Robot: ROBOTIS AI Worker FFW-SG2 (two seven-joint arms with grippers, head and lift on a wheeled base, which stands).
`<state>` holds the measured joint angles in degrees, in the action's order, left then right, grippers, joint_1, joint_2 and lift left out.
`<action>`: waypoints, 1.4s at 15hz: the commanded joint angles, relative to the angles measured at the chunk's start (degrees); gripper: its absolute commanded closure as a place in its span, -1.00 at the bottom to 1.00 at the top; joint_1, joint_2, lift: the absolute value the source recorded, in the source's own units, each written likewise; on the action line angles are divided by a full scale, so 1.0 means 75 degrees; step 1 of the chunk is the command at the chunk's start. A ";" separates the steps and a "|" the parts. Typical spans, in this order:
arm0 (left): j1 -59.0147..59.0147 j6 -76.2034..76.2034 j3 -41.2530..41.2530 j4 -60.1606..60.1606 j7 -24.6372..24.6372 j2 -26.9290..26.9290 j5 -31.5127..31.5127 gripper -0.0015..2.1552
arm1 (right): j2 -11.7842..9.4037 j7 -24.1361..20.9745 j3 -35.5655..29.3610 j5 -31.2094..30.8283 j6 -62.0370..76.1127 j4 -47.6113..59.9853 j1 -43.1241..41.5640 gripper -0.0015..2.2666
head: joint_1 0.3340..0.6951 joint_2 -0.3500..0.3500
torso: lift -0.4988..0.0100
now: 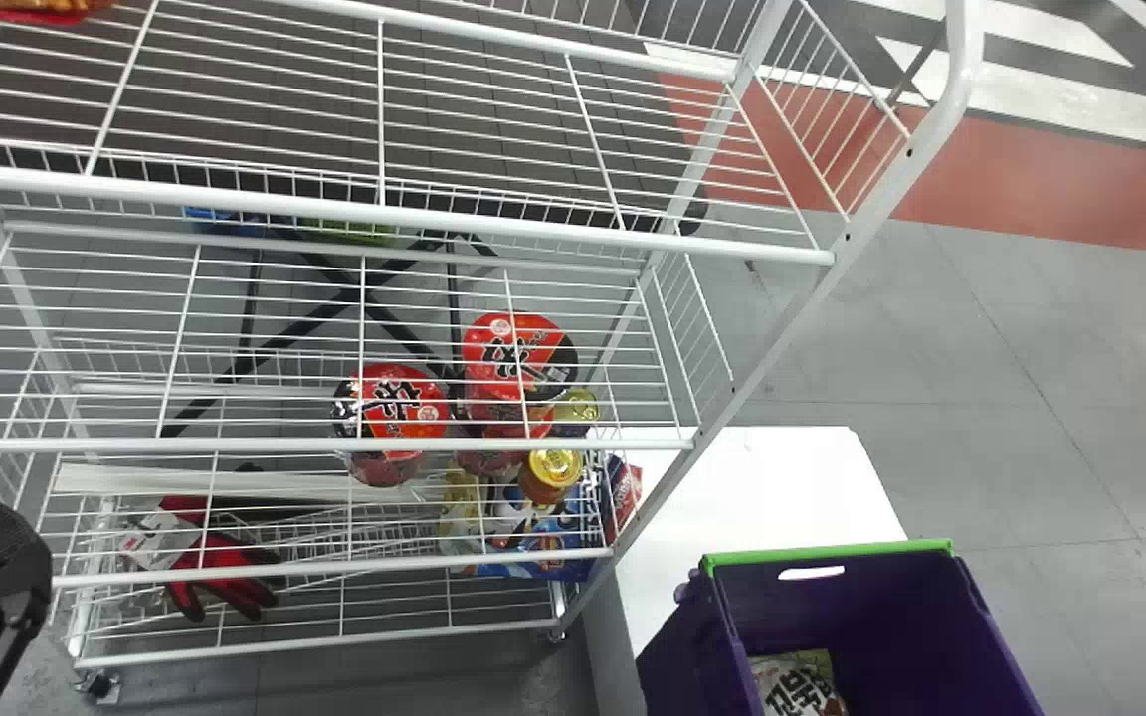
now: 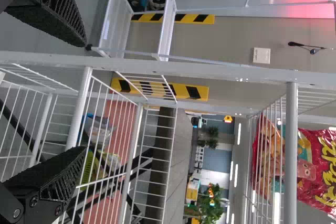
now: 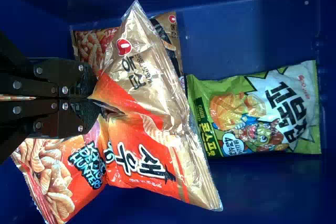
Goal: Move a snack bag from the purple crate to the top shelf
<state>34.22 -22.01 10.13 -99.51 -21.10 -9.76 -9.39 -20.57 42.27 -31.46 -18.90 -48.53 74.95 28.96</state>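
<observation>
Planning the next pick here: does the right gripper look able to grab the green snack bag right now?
Probably not: the right gripper looks closed on the orange-and-gold bag and would have to let go first. Most of the green bag lies uncovered.

White wire rack (image 1: 774,333) bearing red-topped tubs (image 1: 392,398), gold-lidded jars (image 1: 555,465), red gloves (image 1: 225,554), red snack bag (image 2: 320,174)
</observation>
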 commanded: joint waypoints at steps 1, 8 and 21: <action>0.0031 0.0000 0.0009 -0.0033 -0.0011 0.0000 0.0022 -0.89 | 0.0000 0.0000 -0.0001 0.0000 0.0054 0.0002 0.0018 0.51 | 1.00 -1.00 | 0.02; 0.0137 -0.0117 0.0009 -0.0056 -0.0023 0.0000 0.0033 -0.89 | 0.0070 -0.0011 -0.0001 0.0000 0.0312 0.0014 0.0065 0.51 | 1.00 -1.00 | 0.13; 0.0242 -0.0187 0.0009 -0.0092 -0.0047 -0.0012 0.0080 -0.89 | 0.0152 -0.0023 -0.0001 0.0000 0.0593 0.0037 0.0123 0.51 | 1.00 -1.00 | 0.34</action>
<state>35.94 -23.30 10.19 -100.20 -21.42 -9.84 -8.98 -19.48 42.07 -31.46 -18.90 -44.22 75.15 29.88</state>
